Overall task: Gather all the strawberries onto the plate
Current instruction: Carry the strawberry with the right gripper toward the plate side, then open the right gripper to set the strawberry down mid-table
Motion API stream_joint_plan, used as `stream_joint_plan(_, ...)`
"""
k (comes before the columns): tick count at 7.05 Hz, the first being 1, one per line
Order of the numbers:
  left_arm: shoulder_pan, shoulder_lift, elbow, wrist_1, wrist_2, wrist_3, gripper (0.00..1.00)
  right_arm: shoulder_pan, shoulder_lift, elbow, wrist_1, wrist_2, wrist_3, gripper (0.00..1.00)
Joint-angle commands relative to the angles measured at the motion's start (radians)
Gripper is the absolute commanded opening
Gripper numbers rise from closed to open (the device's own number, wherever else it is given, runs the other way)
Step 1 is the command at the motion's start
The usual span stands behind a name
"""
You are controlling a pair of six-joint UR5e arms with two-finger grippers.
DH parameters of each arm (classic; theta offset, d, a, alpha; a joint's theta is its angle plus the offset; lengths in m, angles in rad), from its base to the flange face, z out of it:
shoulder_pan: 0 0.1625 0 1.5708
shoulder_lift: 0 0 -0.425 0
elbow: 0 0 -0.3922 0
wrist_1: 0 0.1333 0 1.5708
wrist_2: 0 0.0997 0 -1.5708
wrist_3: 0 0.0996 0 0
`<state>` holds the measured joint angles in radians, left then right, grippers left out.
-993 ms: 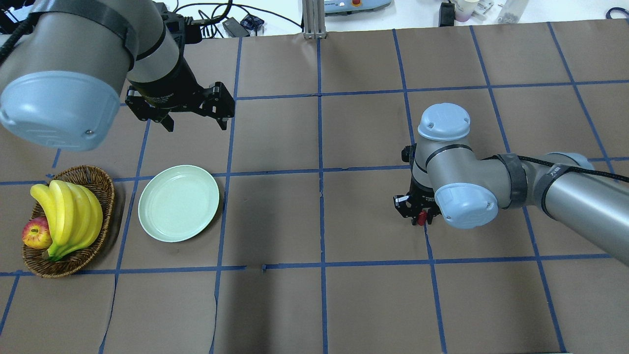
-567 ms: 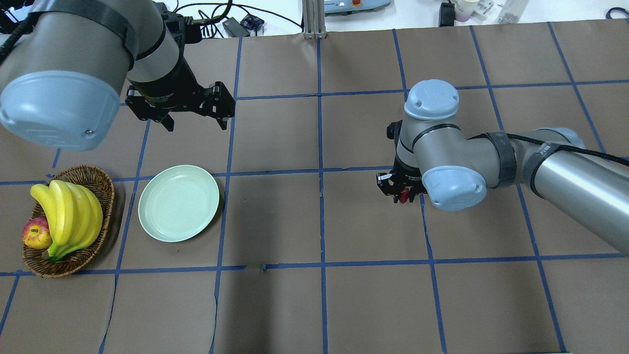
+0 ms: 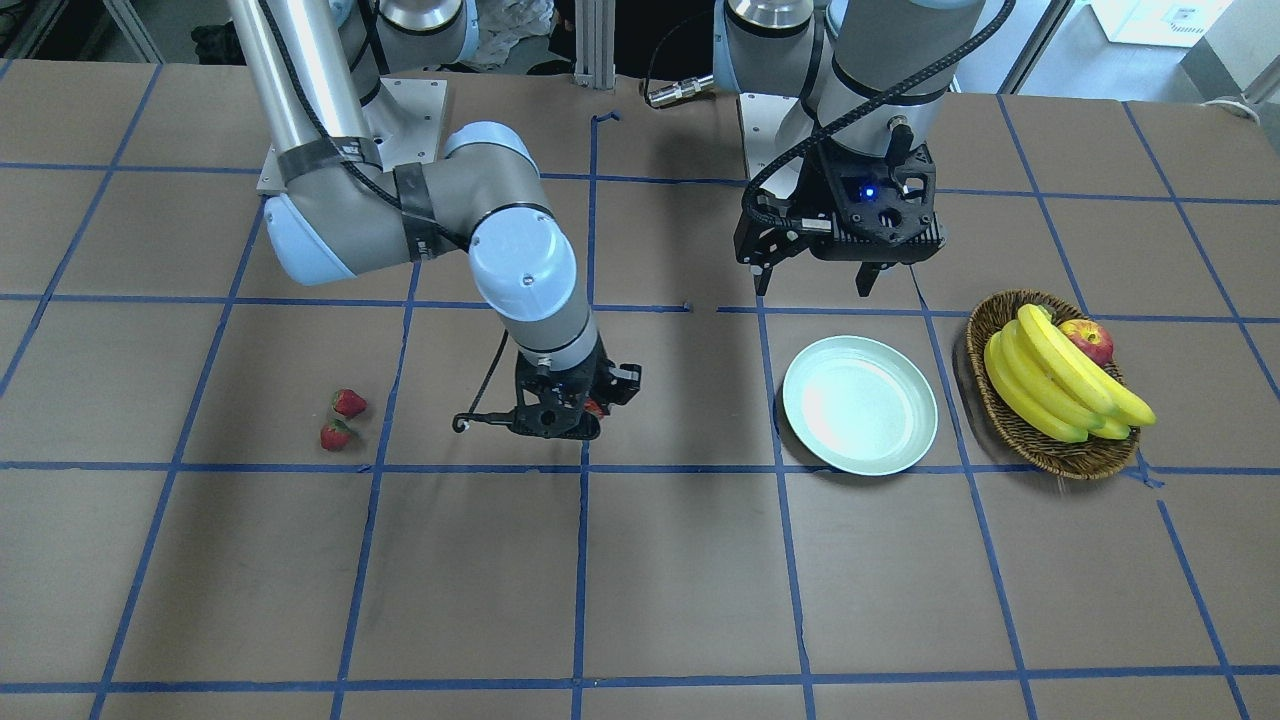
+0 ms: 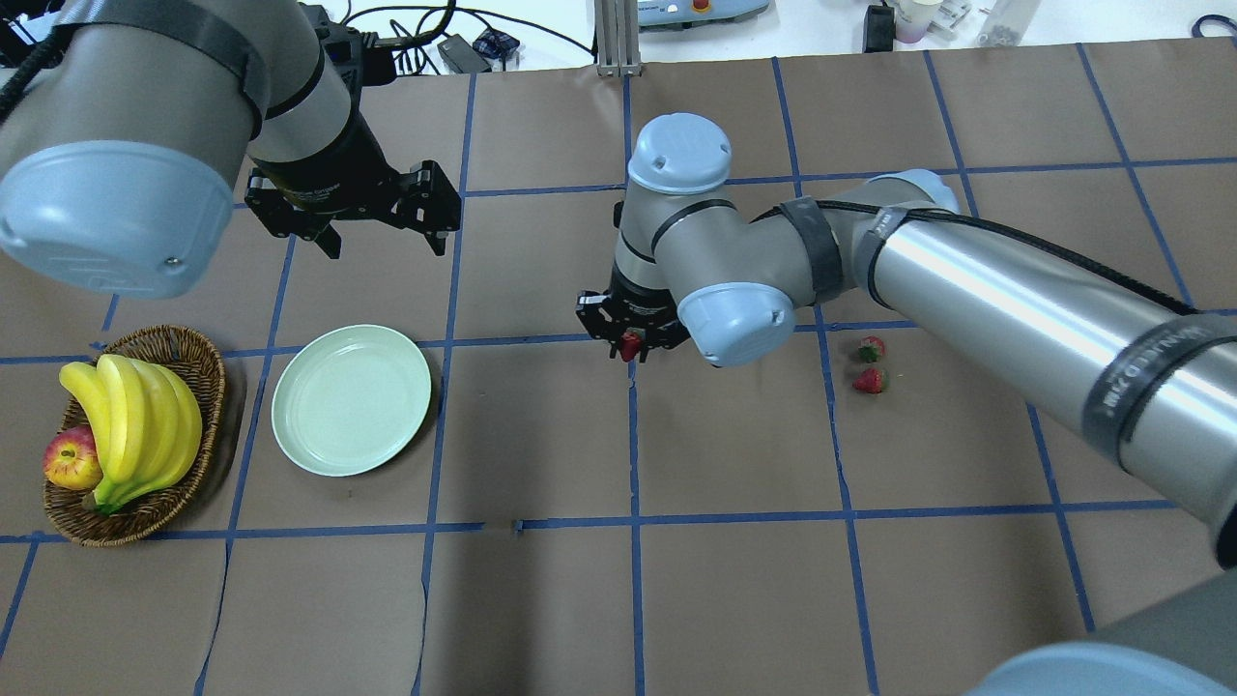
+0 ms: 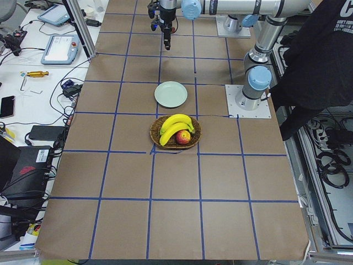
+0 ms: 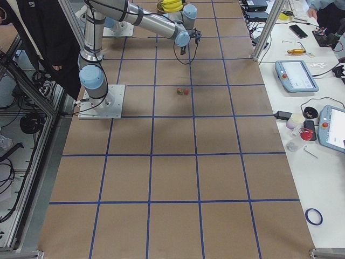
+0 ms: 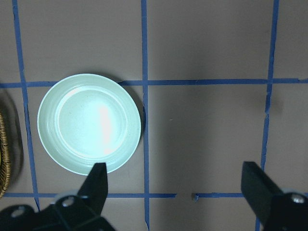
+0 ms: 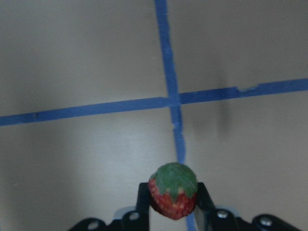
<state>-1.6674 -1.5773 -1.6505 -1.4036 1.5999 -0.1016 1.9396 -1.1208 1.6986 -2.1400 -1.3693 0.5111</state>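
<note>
Front-facing: we are seeing right gripper [image 3: 585,410] hanging low over middle of table [image 3: 680,560], red speck at its tip, probably berry. Two loose strawberries [image 3: 349,403] are lying close together, well apart from plate [image 3: 860,405].

Overhead: we are finding left gripper [image 4: 387,249] hovering beyond plate, jaws spread wide, gripping nothing. Basket [image 4: 211,367] is sitting just beside plate.

Right wrist: we are watching fingers [image 8: 143,197] pinching held strawberry [image 8: 173,197], green top facing camera, above blue tape line [image 8: 166,57].

Left wrist: plate is lying below spread fingers.
</note>
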Motion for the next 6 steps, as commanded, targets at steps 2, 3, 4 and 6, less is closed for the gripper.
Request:
stream_joint_plan(2, 0.0, 0.0, 0.0, 0.0, -0.001, -0.001, 1.0, 0.056, 0.065, -0.045, -0.001, 0.022, 0.072, 0.0)
stream_joint_plan(3, 0.0, -0.003, -0.002, 0.0, -0.001, -0.001, 1.0, 0.056, 0.07, -0.021, -0.003, 0.022, 0.07, 0.16)
stream_joint_plan(4, 0.0, -0.003, 0.0, 0.0, -0.001, -0.001, 1.0, 0.056, 0.072, 0.013, -0.006, 0.022, 0.069, 0.74)
stream_joint_plan(6, 0.0, -0.003, 0.0, 0.0, -0.001, 0.0, 1.0, 0.055, 0.062, 0.02, -0.04, 0.055, 0.066, 1.0)
